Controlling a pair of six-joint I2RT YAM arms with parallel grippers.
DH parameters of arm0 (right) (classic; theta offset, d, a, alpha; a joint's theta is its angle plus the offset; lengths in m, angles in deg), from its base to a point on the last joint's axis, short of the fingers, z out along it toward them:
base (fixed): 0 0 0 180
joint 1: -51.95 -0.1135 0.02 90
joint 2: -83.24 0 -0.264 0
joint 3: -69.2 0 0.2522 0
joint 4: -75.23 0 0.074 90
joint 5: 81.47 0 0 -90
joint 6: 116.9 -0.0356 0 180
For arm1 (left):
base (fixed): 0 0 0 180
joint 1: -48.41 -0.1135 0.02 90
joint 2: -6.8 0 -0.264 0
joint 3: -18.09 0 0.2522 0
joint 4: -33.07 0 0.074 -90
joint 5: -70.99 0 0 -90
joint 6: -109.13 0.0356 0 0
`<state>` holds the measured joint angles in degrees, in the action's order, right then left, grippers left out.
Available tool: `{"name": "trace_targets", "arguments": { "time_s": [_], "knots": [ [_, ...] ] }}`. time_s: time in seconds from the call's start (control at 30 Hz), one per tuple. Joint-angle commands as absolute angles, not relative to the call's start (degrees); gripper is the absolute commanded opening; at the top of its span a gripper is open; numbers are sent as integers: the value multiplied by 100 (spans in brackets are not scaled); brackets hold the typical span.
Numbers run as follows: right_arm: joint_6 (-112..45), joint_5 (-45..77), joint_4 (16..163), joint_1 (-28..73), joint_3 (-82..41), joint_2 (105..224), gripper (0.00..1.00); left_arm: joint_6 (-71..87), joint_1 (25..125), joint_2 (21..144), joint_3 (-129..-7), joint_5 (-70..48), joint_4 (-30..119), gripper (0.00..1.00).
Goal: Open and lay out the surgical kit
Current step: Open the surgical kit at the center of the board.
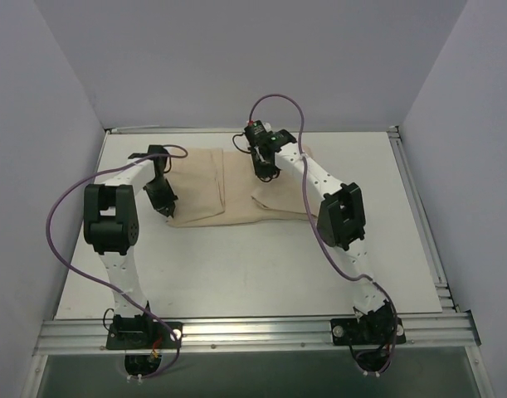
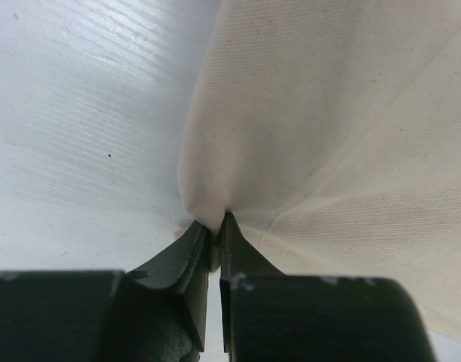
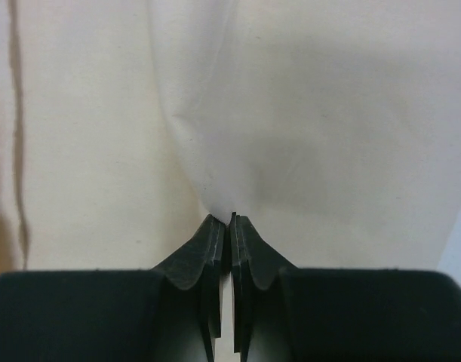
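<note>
Two black arm bases (image 1: 141,332) sit bolted to a metal rail (image 1: 253,332) at the near edge of a white table (image 1: 261,265). Beyond them, both arms reach forward and inward to a beige cloth wrap (image 1: 228,186). It lies across the far half of the table, its long axis running left to right. At its near left corner is the left gripper (image 1: 165,205). That arm's wrist view shows the jaws closed on the corner, a small pucker of fabric caught between the fingertips (image 2: 192,243) and bare table to the left. Farther back, the right gripper (image 1: 265,172) holds a lifted layer of the wrap above the table, right of centre, near a fold line. Its jaws are likewise pressed together, clamped on a ridge of cloth that rises into the fingertips (image 3: 253,249). No steel tray or instruments show; the wrap is folded over whatever it holds. Each arm grips the side nearer to itself, with the cloth spanning between them. Unfolding likely means drawing the pinched layers outward along that long axis.
</note>
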<state>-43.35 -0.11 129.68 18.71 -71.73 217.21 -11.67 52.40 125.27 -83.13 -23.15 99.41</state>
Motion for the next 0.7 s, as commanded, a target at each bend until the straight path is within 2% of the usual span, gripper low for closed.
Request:
{"name": "trace_targets", "arguments": {
  "time_s": [0.0, 0.17, 0.2, 0.23, 0.27, 0.3, 0.33, 0.37, 0.4, 0.43, 0.53, 0.67],
  "knots": [
    [-4404, -971, 13503, 2433, -7043, 21061, 0, -1031, 5034, 12756, -8453, -2736, 9992, 5],
    [-4624, -1695, 13250, 4555, -5489, 19822, 0, -952, 5008, 12659, -8461, -2745, 9922, 6],
    [-4633, -1661, 13145, 4858, -4955, 19411, 9, -935, 4990, 12659, -8488, -2753, 9948, 8],
    [-4581, -1417, 12918, 5122, -4724, 19233, 25, -908, 4990, 12668, -8514, -2762, 9957, 10],
    [-4563, -1336, 12846, 5377, -4548, 19109, 50, -891, 4990, 12668, -8549, -2754, 9957, 13],
    [-4536, -1292, 12784, 5623, -4328, 18934, 60, -873, 4990, 12677, -8567, -2745, 9983, 17],
    [-4432, -1178, 12740, 5660, -4300, 18906, 76, -890, 4990, 12668, -8576, -2780, 10001, 32],
    [-4335, -1038, 12731, 5660, -4308, 18888, 84, -899, 4990, 12659, -8593, -2780, 10018, 38],
    [-4230, -888, 12574, 5478, -4291, 18862, 87, -908, 5008, 12572, -8593, -2754, 10044, 43],
    [-4133, -739, 12521, 5328, -4300, 18853, 88, -934, 5025, 12493, -8576, -2754, 10036, 55],
    [-3851, -520, 12336, 4712, -4221, 18923, 100, -1022, 5086, 12045, -8541, -2710, 10088, 75],
    [-3728, -9, 12300, 4527, -3966, 19248, 100, -961, 5473, 11623, -8839, -2999, 10317, 80]
  ]
}}
